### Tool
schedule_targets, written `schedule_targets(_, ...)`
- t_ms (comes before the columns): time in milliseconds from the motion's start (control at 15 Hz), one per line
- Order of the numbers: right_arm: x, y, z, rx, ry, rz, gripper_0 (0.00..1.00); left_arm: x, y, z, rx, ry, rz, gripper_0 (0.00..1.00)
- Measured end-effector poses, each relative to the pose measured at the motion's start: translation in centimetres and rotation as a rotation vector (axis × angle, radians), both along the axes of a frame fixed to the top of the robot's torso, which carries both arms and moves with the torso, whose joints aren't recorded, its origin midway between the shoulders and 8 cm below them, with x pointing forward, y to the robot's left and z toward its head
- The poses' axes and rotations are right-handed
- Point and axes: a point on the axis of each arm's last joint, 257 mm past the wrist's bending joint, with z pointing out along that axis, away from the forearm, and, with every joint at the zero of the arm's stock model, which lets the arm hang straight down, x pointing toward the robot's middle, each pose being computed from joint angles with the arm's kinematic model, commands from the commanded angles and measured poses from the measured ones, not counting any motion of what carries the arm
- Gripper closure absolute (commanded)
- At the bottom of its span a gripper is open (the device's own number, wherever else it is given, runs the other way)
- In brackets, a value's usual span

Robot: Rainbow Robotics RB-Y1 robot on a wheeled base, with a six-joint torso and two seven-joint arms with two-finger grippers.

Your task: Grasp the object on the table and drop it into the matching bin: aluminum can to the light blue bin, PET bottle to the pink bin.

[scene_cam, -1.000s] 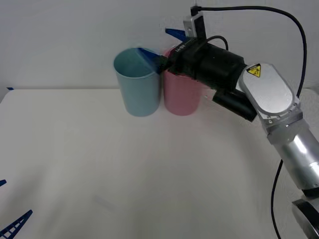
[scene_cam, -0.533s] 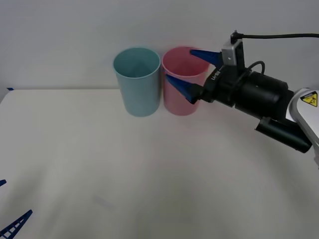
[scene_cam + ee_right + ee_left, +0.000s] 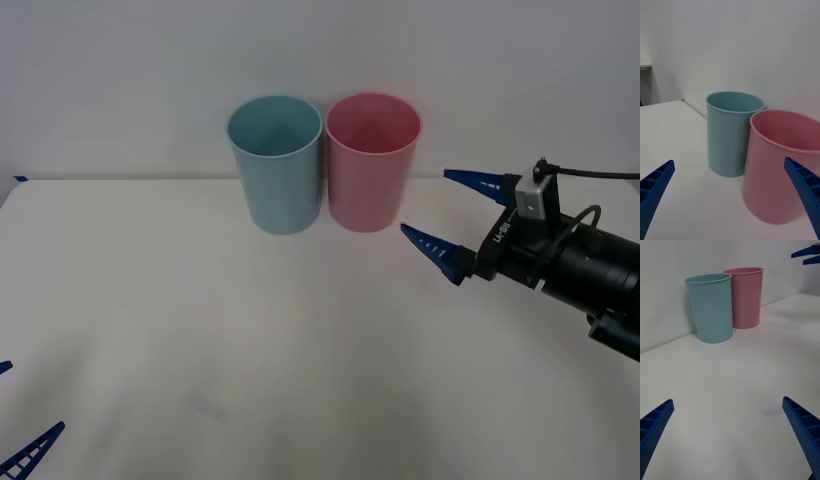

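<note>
The light blue bin (image 3: 275, 168) and the pink bin (image 3: 371, 165) stand side by side at the back of the white table (image 3: 250, 350), blue on the left. My right gripper (image 3: 425, 202) hovers open and holds nothing, just right of and nearer than the pink bin, pointing at both bins (image 3: 730, 135) (image 3: 778, 172). My left gripper (image 3: 30, 398) rests open at the near left corner, facing the bins (image 3: 711, 309) (image 3: 747, 298) from afar. The object, whether aluminum can or PET bottle, is out of view.
A plain pale wall (image 3: 150, 70) rises right behind the bins. The right arm's black wrist and cable (image 3: 570, 265) hang over the table's right side. The right gripper's fingers (image 3: 807, 254) appear far off in the left wrist view.
My right arm has drawn back from over the bins, moving right, down and toward me. Its fingers stayed open. The left arm has not moved.
</note>
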Motion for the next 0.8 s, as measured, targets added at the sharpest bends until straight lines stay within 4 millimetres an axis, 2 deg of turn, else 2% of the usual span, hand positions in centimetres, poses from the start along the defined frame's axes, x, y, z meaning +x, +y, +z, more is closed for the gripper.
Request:
schedule_targets(267, -1.5, -5.3, -3.7, 0.003, 0.066, -0.112, 0.00, 0.0, 0.0, 0.0, 0.000, 0.000, 0.000, 0.00)
schedule_targets(467, -3.1, -8.3, -4.7, -0.002, 0.090, -0.139, 0.00, 0.0, 0.0, 0.0, 0.000, 0.000, 0.000, 0.00)
schedule_targets(800, -6.8, -11.9, -6.4, 0.003, 0.146, -0.148, 0.00, 0.0, 0.0, 0.0, 0.000, 0.000, 0.000, 0.00)
